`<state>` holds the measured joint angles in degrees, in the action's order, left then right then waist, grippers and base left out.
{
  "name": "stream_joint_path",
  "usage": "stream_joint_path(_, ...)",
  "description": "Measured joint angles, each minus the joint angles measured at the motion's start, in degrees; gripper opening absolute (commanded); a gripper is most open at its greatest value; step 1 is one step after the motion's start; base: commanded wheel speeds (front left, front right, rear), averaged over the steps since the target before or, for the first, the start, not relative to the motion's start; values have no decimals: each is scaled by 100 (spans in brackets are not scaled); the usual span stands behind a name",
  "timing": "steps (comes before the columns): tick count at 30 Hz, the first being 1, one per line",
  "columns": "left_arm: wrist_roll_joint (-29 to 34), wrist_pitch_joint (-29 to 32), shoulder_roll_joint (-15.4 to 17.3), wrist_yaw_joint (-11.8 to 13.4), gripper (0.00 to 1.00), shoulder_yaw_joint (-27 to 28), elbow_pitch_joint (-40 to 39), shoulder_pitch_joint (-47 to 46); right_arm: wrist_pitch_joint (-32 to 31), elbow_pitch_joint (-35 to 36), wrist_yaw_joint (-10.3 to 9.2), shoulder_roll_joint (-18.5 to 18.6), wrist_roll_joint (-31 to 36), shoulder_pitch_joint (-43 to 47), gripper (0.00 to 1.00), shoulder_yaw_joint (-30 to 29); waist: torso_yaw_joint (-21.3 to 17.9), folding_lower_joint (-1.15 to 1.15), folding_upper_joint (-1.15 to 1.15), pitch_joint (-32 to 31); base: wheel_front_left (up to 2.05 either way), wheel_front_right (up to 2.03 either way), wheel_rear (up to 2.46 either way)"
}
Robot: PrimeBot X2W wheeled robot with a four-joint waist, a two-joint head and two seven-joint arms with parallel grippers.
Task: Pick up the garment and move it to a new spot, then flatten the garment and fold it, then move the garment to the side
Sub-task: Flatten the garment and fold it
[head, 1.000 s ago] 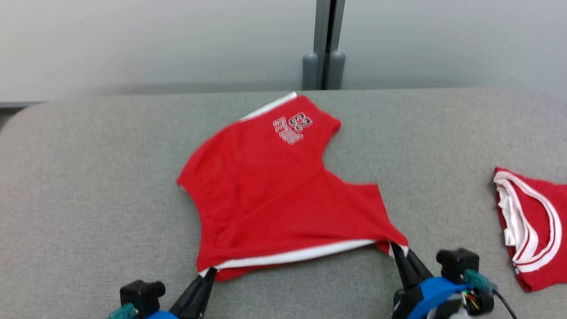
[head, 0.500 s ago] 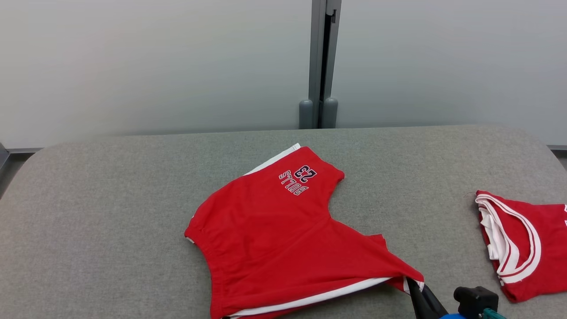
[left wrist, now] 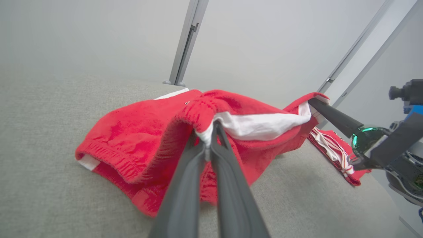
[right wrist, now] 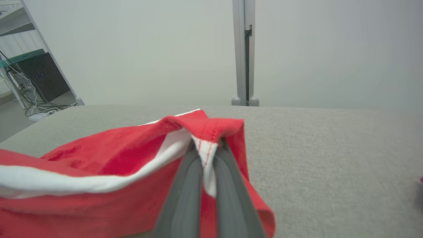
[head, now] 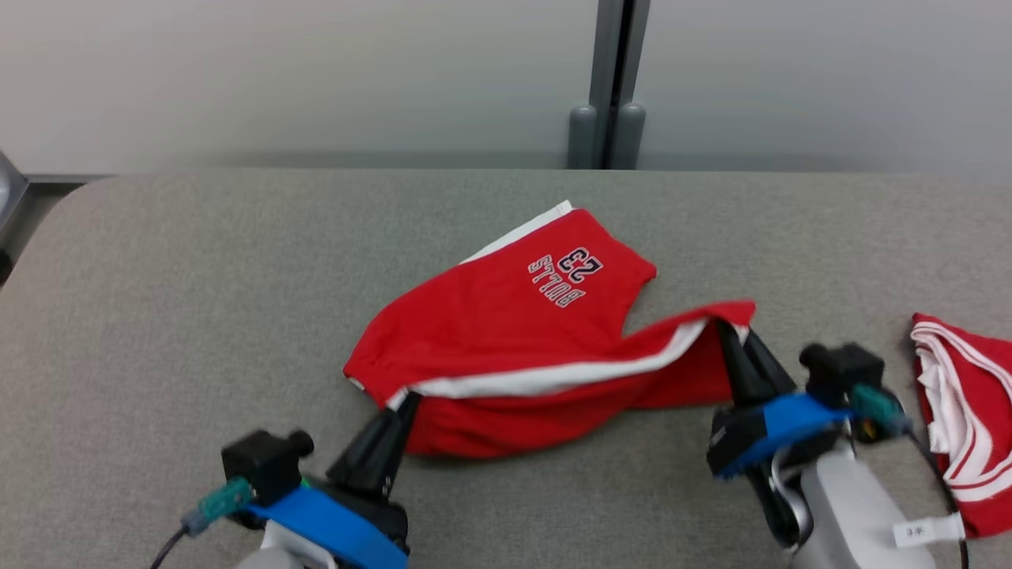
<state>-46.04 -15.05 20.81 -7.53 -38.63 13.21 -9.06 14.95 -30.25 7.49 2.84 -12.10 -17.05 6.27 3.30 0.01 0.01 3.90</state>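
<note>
- Lifted the white-striped edge of the garment off the desk since a second ago and carried it back over the rest, with a head-camera shift as well.
- Clenched on that edge at both ends: left hand at the waistband corner, right hand at the leg-hem corner.
- Reads "BULLS 23" in the print, upside down in the head view.
- Sits mid-desk otherwise, well apart from a second red-and-white garment at the right edge.
- Can't read the white tag on the right forearm.
</note>
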Motion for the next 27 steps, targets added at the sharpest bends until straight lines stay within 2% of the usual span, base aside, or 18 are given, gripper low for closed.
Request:
stream_joint_path(10, -452, -1, 67, 0, 0, 64, 110, -1489, -278, -1172, 1, -10, 932, -2503, 0, -69, 532, 1, 1, 1102, 0, 0, 0)
stream_joint_path(14, -608, 0, -14, 0, 0, 76, 316, -1868, -312, -1592, 1, -13, 1282, -3093, 0, -98, 743, 1, 2, 1518, 0, 0, 0)
stream_joint_path(22, -757, -1, -120, 0, 0, 0, 600, -2174, -305, -2083, 1, -11, 2020, -3777, 0, -625, 1095, 0, 2, 2100, 0, 0, 0)
stream_joint_path(23, -773, -1, -118, 0, 0, -45, 624, -2179, -305, -2121, 1, -13, 2056, -3829, 29, -678, 1118, 0, 2, 2146, 0, 0, 0)
stream_joint_path(24, -777, -1, -123, 0, 0, -80, 638, -2179, -303, -2172, 1, -12, 2102, -3871, 100, -725, 1138, 0, 2, 2186, 0, 0, 0)
stream_joint_path(25, -803, 0, -141, 0, 29, -83, 659, -2179, -299, -2212, 1, -11, 2137, -3908, 100, -770, 1155, 0, 2, 2217, 0, 0, 0)
stream_joint_path(26, -798, 0, -145, 0, 96, -87, 664, -2179, -257, -2231, 1, -12, 2139, -3925, 100, -820, 1169, 0, 2, 2241, 0, 0, 0)
stream_joint_path(27, -788, -1, -143, 0, 100, -82, 677, -2181, -230, -2246, 1, -11, 2172, -3940, 100, -836, 1175, 0, 2, 2258, 0, 0, 0)
